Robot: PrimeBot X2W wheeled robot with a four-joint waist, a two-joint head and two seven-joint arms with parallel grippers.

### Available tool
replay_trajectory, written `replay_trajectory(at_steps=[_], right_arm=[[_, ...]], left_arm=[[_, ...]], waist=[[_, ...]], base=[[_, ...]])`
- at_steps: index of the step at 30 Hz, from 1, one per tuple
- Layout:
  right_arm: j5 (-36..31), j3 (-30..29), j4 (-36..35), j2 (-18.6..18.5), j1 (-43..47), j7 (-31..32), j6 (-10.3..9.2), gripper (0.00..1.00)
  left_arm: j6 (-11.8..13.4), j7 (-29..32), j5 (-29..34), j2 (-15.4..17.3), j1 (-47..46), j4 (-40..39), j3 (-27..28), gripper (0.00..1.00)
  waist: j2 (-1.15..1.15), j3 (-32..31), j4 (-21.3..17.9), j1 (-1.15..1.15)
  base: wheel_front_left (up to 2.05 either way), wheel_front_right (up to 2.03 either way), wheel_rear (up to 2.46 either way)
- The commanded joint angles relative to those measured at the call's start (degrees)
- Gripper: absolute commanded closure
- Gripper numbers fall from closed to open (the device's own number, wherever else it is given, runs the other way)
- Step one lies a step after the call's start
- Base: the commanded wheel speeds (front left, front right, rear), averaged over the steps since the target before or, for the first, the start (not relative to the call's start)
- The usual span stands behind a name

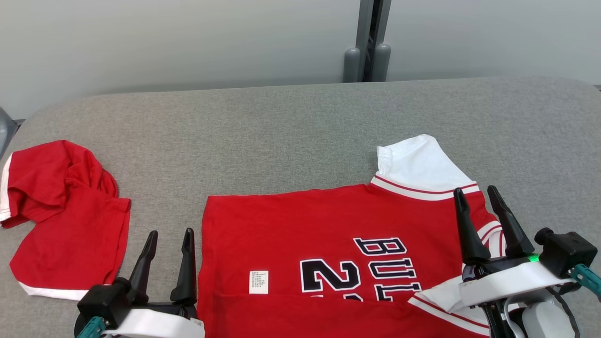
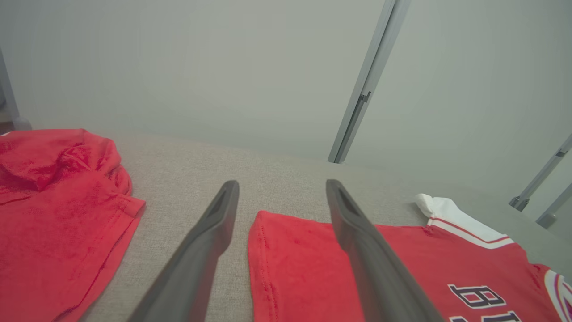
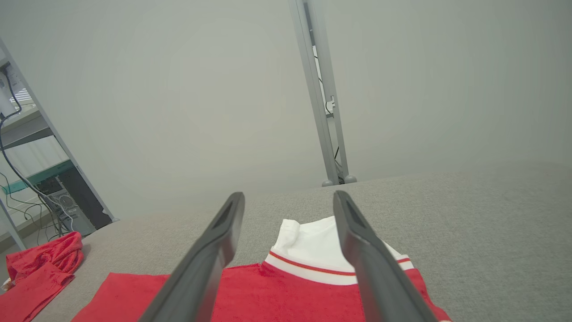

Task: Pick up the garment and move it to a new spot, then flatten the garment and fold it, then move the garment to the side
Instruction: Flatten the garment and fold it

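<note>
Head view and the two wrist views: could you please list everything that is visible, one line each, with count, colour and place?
jersey: one, red with a white sleeve and dark lettering, flat on the middle and right of the table
label: one, white, on the jersey near its left edge
crumpled garment: one, red with white trim, at the table's left end, apart from the jersey
table: one, grey fabric top
post: one, grey, behind the table
rack: one, grey, with cables, beyond the table's left end
left gripper: one, dark, open, beside the jersey's left edge
right gripper: one, dark, open, over the jersey's right side
</note>
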Motion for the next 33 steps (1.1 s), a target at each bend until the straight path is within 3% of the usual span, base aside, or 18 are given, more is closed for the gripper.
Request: replay_trajectory(at_steps=[1,9,23,33], right_arm=[[0.21,-0.05,0.16,-0.27,-0.06,-0.34,0.0,0.0],[-0.15,1.06,0.09,-0.65,-1.47,-0.34,0.0,0.0],[-1.15,2.05,-0.17,-0.2,-3.99,-0.27,0.0,0.0],[-1.33,2.14,0.39,0.28,-4.4,-0.27,0.0,0.0]], left_arm=[[-0.17,-0.17,0.38,0.13,-0.34,0.5,0.09,0.0],[3.09,-0.15,2.35,0.15,-5.72,11.11,-0.55,0.0],[4.37,4.86,3.72,5.07,-22.45,28.69,-0.16,0.0],[3.72,6.49,4.32,6.61,-26.57,35.11,-1.64,0.0]], waist=[[0.0,0.12,-0.24,0.0],[0.0,3.25,-2.51,0.0],[0.0,9.13,-6.63,0.0],[0.0,9.25,-7.57,0.0]], base=[[0.0,0.0,0.0],[0.0,0.0,0.0],[0.0,0.0,0.0],[0.0,0.0,0.0]])
